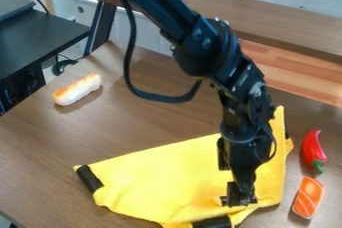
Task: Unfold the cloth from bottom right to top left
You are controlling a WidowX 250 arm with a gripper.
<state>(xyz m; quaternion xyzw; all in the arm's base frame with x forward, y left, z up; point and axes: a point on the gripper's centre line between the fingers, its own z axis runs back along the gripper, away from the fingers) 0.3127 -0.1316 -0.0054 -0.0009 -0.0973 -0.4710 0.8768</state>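
The yellow cloth (157,174) lies on the brown table, with black patches at its left corner, at its bottom edge and by its upper right tip. Near the bottom patch the cloth is layered, with a fold at its lower right edge. My gripper (238,201) points down over the lower right part of the cloth, its tips at the cloth's surface a little above and right of the bottom black patch. The arm hides part of the cloth's right side.
A red pepper (312,148) and an orange sushi piece (308,197) lie just right of the cloth. Toward the upper left is a white and orange toy roll (77,89). A raised brown ledge (294,19) runs along the back, and a black table (37,42) stands at the left.
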